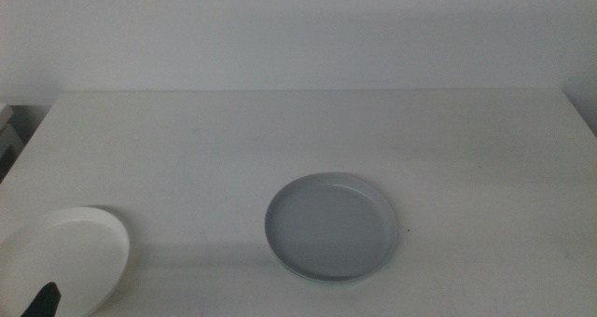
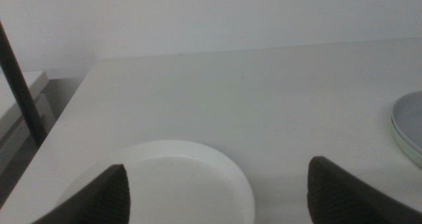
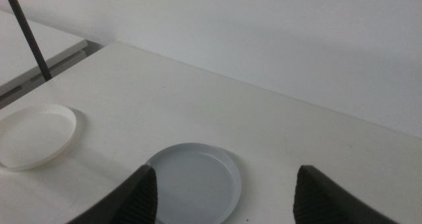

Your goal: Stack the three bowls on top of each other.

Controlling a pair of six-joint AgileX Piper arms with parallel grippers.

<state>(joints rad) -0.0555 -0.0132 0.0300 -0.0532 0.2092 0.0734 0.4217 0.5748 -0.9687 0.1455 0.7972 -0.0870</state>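
Two end effectors: we count one per arm, and both stand with jaws spread wide and nothing between them.
Left end effector (image 2: 217,168): it hangs over the near left corner of the counter (image 1: 280,140). In the middle view only one dark tip (image 1: 44,301) shows at the bottom edge.
White bowl (image 1: 61,256): one, at the near left of the counter, right under the left end effector. Its far rim (image 2: 178,178) sits between the open jaws in the left wrist view.
Grey bowl (image 1: 331,226): one, near the middle of the counter, well apart from the white bowl. In the right wrist view it (image 3: 194,181) lies ahead of the jaws.
Mint green bowl (image 1: 322,281): one. We see only a pale greenish rim under the grey bowl, which rests in it.
Right end effector (image 3: 225,171): open, raised above the counter. The middle view does not show it.
Bowls counted: three, two stacked and one alone.
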